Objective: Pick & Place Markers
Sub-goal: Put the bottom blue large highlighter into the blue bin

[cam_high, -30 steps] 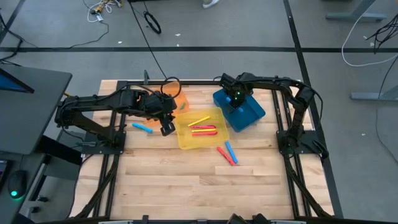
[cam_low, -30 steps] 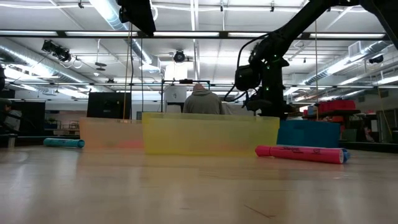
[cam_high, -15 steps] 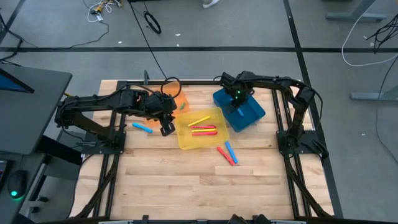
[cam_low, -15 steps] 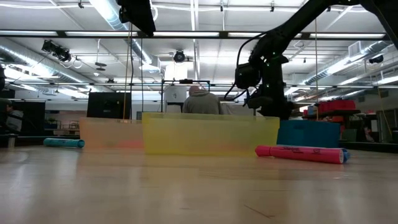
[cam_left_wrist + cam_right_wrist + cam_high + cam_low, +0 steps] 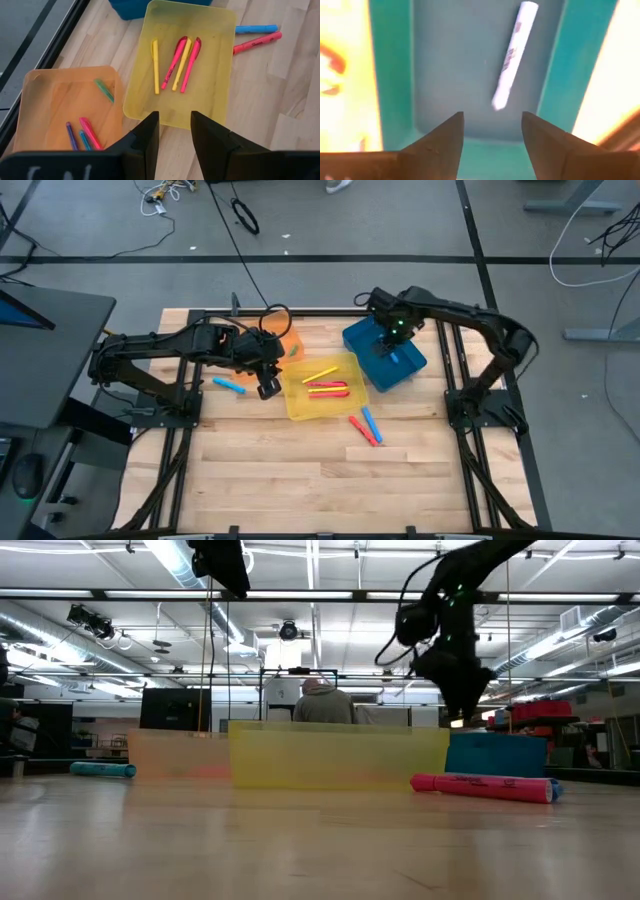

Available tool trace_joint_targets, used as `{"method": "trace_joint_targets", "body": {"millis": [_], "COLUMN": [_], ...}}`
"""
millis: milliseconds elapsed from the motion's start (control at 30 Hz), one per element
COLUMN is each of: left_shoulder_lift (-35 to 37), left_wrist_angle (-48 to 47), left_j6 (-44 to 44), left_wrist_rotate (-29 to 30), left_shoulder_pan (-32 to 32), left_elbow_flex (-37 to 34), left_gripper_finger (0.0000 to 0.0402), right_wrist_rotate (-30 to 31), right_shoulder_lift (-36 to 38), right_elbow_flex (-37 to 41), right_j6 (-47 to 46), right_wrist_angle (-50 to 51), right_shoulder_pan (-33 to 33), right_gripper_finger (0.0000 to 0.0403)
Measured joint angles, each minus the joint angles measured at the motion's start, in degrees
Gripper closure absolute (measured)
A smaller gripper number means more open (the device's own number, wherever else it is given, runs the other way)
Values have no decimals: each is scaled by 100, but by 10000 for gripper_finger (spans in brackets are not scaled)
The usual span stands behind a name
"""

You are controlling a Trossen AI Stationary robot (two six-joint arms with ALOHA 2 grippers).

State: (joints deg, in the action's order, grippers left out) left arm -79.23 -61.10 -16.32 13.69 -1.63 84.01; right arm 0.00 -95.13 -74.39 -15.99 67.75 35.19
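High view: my right claw hangs over the blue bin in the upper right part of the worktop. My right wrist view looks straight down into that bin, where one pale marker lies loose on the bin floor, slanted, apart from my fingers. The claw is about half open and grips nothing.

My left claw sits just left of the yellow bin at the centre of the frame, beside the orange bin. In the left wrist view its fingers stand partly apart with nothing between them.

The markers are scattered. In the yellow bin lie a yellow marker, two pink ones and a second yellow one between them, all roughly parallel. The orange bin holds a green marker, a pink one, a purple one and a blue one low in the frame. On the bare worktop a blue marker lies left of my left claw, and a red marker and a blue marker lie side by side to the lower right of the yellow bin.

In the low view a pink marker lies on the wood at right, a teal one far left, and a person is seen behind the bins.
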Motion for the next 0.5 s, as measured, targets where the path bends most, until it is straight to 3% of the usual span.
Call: {"method": "trace_joint_targets", "body": {"millis": [233, 500], "left_shoulder_lift": [0, -1], "left_wrist_angle": [0, 0], "left_j6": [48, 111], "left_wrist_rotate": [0, -2], "left_shoulder_pan": [-2, -13], "left_elbow_flex": [0, 0], "left_gripper_finger": [285, 285], "right_wrist_rotate": [-163, -386], "right_shoulder_lift": [1113, 1469], "right_elbow_flex": [-2, -7], "right_j6": [-675, -1871], "right_wrist_angle": [623, 779], "right_shoulder_pan": [-671, -2374], "right_gripper_finger": [202, 202]}}
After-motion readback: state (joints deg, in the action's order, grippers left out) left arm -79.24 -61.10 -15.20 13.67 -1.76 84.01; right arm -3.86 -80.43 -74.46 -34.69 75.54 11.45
